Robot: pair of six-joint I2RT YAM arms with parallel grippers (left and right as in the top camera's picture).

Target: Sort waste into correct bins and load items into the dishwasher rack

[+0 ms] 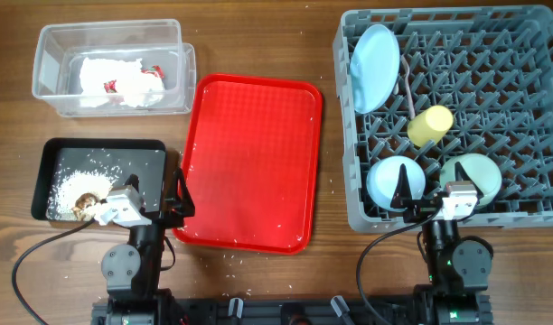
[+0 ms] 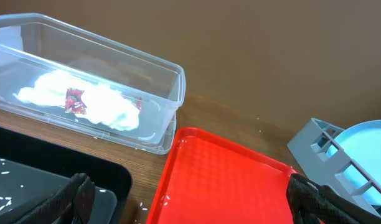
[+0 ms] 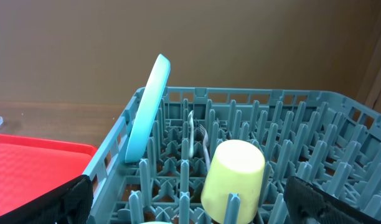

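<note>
The grey-blue dishwasher rack [image 1: 529,217] at the right holds an upright light blue plate [image 1: 374,54], a yellow cup [image 1: 429,125], a light blue bowl [image 1: 386,178] and a pale green bowl [image 1: 480,171]. A clear bin [image 1: 105,36] at the back left holds white crumpled tissue with red scraps [image 1: 118,79]. A black bin [image 1: 60,153] holds food scraps [image 1: 78,194]. The red tray [image 1: 254,162] is bare. My left gripper [image 2: 190,205] is open and empty over the tray's near left edge. My right gripper [image 3: 190,205] is open and empty at the rack's near edge.
Small white crumbs lie on the wooden table near the tray's front edge [image 1: 231,257]. A thin utensil handle [image 3: 206,146] lies in the rack behind the yellow cup [image 3: 234,180]. The plate [image 3: 147,109] leans at the rack's left wall.
</note>
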